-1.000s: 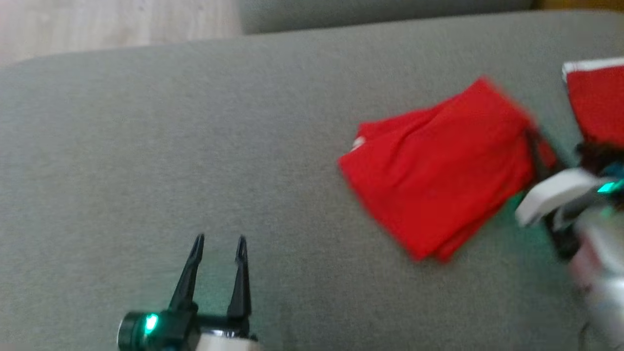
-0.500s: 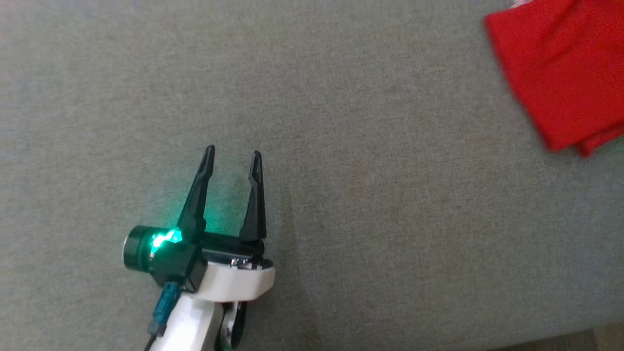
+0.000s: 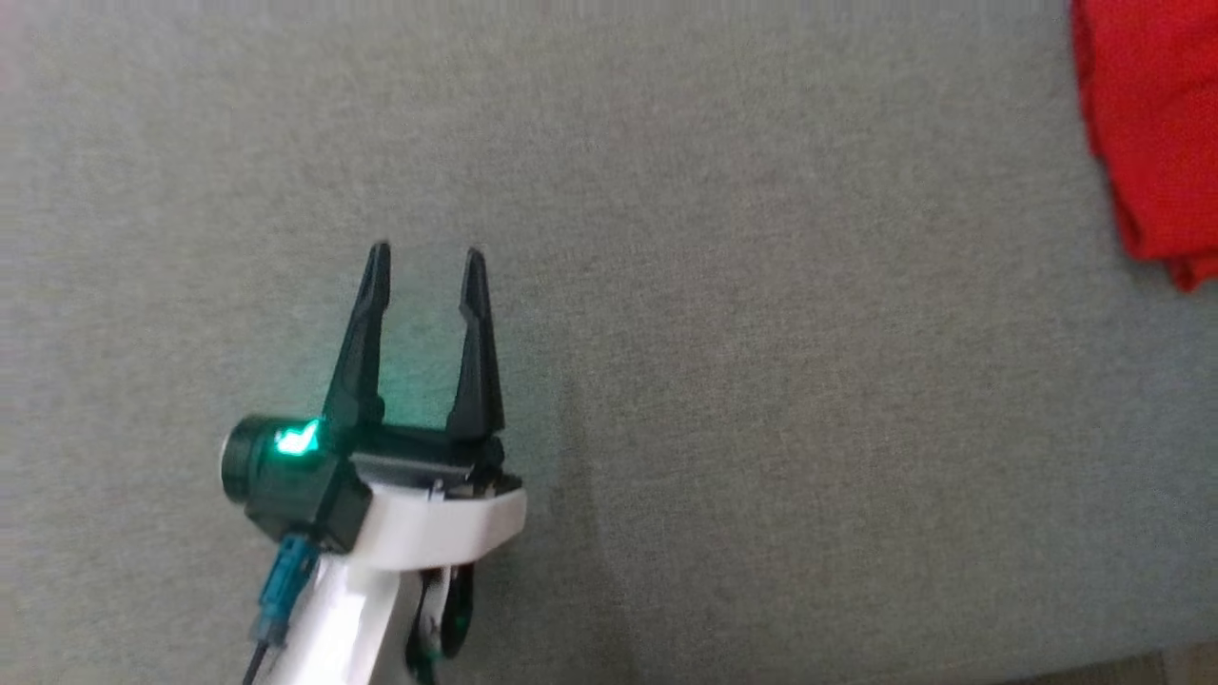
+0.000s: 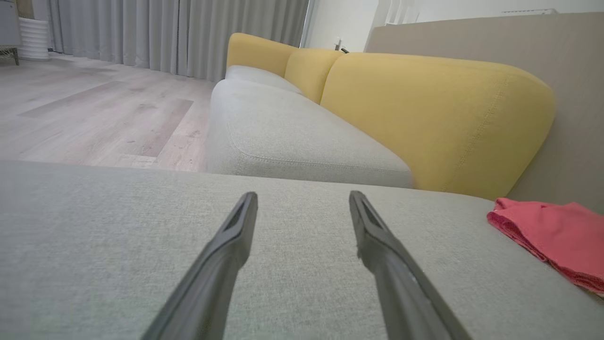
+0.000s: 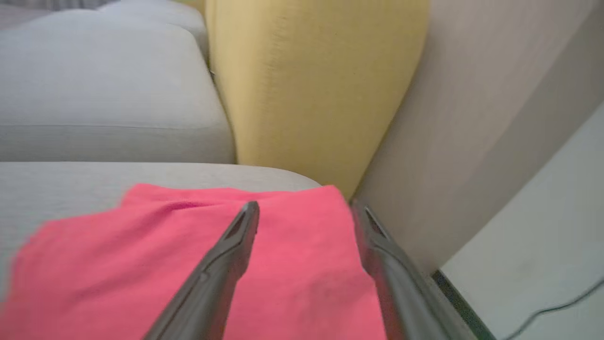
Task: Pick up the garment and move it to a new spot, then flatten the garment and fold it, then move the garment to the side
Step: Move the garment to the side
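Head view: we see the left claw (image 3: 426,253) over the grey seat cushion (image 3: 761,400) at lower left. Its fingers point up the view, jaws apart, nothing between them. The red garment (image 3: 1151,143) sits in the top right corner, cut off by the frame edge. The visible part runs top to bottom, with its lower tip toward the bottom right. We cannot tell its true long axis, too much is cropped. It lies well apart from the left claw, up and to the right.

Left wrist view: left claw (image 4: 303,195) jaws spread, bare cushion between the fingers. The garment (image 4: 557,231) lies flat and folded on the cushion at far right. Its near edge runs from below the yellow backrest (image 4: 434,118) down toward the lower right. It is off to the claw's right, not touching.

Right wrist view: right claw (image 5: 306,207) jaws apart, not clamped on anything we can see. The garment (image 5: 94,264) is directly under and ahead of the fingers, spread wide left to right. Its far edge runs roughly parallel to the cushion's far edge, and its far right corner is by the beige panel (image 5: 472,132). Red cloth shows between the fingers; we cannot tell whether they touch it.
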